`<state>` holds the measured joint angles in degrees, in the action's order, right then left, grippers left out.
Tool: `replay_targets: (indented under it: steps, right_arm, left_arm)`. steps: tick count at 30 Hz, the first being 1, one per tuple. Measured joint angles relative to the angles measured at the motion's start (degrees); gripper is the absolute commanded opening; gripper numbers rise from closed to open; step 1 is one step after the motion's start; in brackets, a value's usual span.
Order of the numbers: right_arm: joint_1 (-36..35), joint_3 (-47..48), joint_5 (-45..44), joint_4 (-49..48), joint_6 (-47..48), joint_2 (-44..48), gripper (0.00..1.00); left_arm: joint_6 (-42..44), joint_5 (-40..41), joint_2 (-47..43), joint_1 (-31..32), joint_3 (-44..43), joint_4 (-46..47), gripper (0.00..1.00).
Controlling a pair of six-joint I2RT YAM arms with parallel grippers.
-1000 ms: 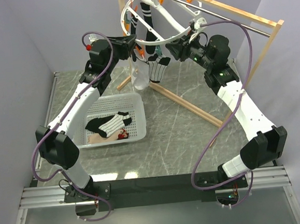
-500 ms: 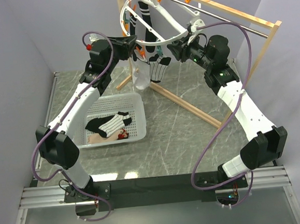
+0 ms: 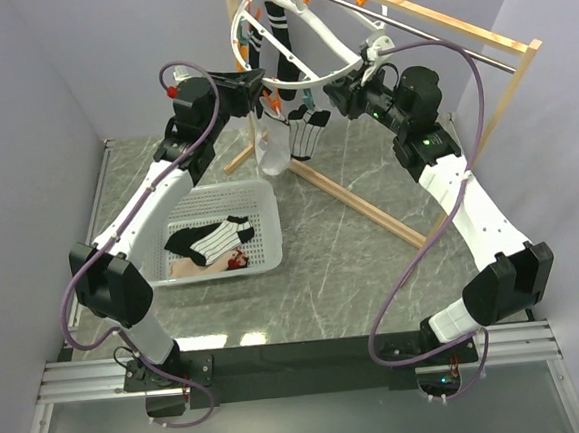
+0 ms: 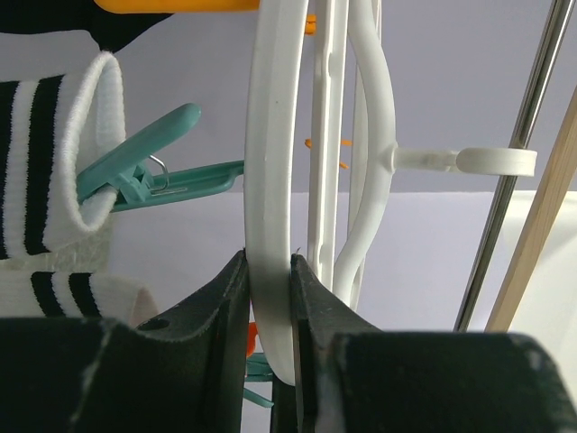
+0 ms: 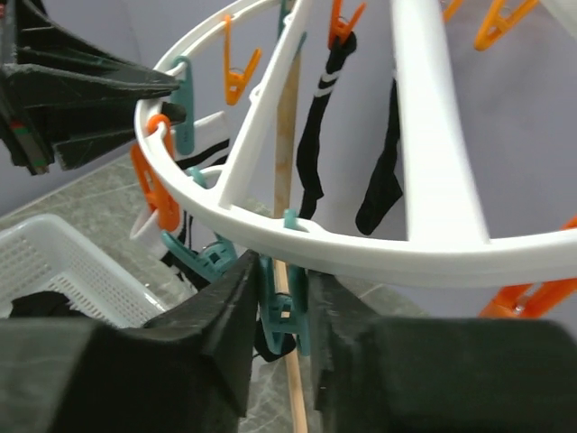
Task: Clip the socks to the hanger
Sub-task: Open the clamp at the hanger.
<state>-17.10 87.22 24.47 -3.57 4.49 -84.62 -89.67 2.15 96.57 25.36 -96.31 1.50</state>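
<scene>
The hanger [image 3: 323,71], a white ring with orange and teal clips, hangs tilted from the metal rod. My left gripper [image 3: 257,87] is shut on its rim [image 4: 270,180]. My right gripper [image 3: 333,95] is under the opposite rim [image 5: 379,257], its jaws closed on a dangling teal clip [image 5: 287,311]. A white sock [image 3: 272,150], a sock with a black-banded cuff [image 3: 308,133] and a black sock [image 3: 281,32] hang clipped. A teal clip [image 4: 149,167] holds the banded cuff [image 4: 54,180]. A striped sock with a black toe [image 3: 216,238] lies in the basket.
The white perforated basket [image 3: 263,190] stands front left on the marble table. The wooden frame's foot [image 3: 369,206] runs diagonally across the table, and its metal rod [image 3: 436,39] crosses above. Walls close in on both sides.
My right gripper has barely moved under the rim. The hanging socks have swung a little left. The left gripper has stayed in place.
</scene>
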Motion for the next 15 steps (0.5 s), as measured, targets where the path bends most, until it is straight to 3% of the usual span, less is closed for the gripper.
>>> replay_targets:
  steps: [5, 11, 14, 15]
  right_arm:
    - [0.11, 0.22, -2.1, 0.2, -0.33, -0.04, 0.0]
    - [0.11, 0.22, -2.32, 0.22, -0.85, -0.02, 0.0]
    - [0.11, 0.22, -2.29, 0.22, -0.81, -0.02, 0.0]
    - [0.11, 0.22, -2.27, 0.24, -0.79, -0.02, 0.0]
  left_arm:
    - [-0.02, 0.04, 0.0, -0.02, 0.5, 0.63, 0.21]
    - [-0.02, 0.0, 0.0, -0.02, 0.68, 0.96, 0.26]
    - [0.13, -0.04, 0.0, -0.04, 1.4, 2.01, 0.36]
    - [0.48, -0.2, 0.0, -0.04, 1.55, 2.29, 0.44]
